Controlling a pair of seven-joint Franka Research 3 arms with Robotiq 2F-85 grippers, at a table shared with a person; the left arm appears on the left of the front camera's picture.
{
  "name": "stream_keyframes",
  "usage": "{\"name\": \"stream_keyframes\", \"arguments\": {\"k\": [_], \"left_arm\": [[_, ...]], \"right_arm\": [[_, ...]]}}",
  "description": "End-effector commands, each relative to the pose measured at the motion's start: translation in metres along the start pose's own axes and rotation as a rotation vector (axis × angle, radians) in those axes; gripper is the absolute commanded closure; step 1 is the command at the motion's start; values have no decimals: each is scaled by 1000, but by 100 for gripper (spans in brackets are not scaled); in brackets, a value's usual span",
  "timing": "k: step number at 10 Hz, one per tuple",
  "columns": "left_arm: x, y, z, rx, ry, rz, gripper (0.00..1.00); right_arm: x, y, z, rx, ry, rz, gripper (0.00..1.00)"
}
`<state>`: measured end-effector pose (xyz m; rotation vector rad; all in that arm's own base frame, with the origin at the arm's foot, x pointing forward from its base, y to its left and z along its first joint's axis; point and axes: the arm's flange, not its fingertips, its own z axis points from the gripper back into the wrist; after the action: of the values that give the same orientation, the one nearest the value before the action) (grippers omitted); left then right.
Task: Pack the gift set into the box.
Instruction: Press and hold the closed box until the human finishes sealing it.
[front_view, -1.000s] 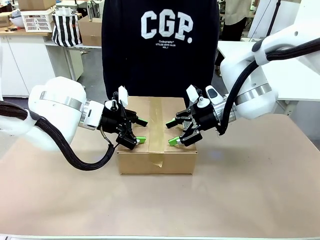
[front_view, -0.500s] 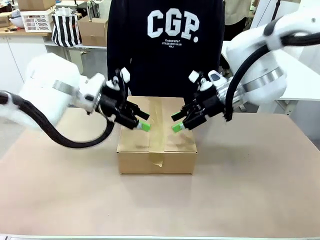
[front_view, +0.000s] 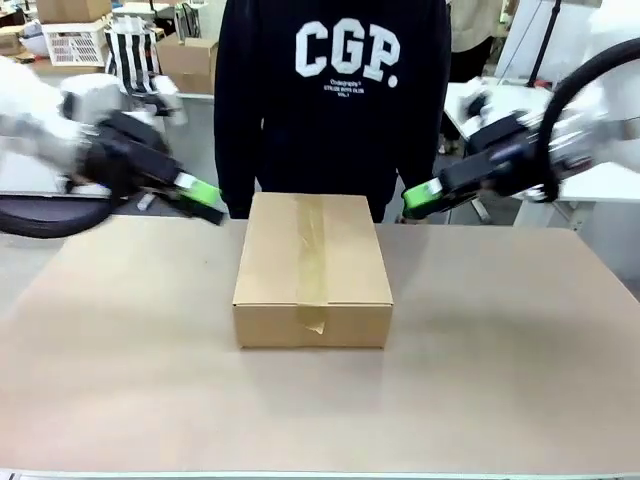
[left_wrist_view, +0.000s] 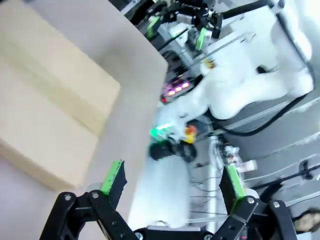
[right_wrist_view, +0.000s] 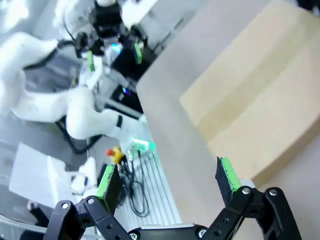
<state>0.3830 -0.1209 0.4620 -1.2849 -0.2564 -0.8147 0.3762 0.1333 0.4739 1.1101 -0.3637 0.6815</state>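
The box (front_view: 313, 268) sits in the middle of the table (front_view: 500, 380), flaps down and taped along the seam, its long axis running from the robot's side toward the person (front_view: 330, 95) standing just behind its far end. The left tool (front_view: 205, 194) and the right tool (front_view: 418, 199) hang in the air on either side of that far end, each clear of the cardboard and about equally near. Both wrist views show the fingers spread apart and holding nothing.
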Motion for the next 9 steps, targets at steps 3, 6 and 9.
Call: {"name": "stream_keyframes", "arguments": {"k": [3,6,9], "left_arm": [[-81,-3,93,-88,-252,364,0],[-54,-1,62,-23,-116,261,0],[-54,-1,62,-23,-116,261,0]], "right_arm": [[-81,-11,92,-1,-310,-325,0],[-51,5,71,-13,-190,-146,0],[-51,5,71,-13,-190,-146,0]]}}
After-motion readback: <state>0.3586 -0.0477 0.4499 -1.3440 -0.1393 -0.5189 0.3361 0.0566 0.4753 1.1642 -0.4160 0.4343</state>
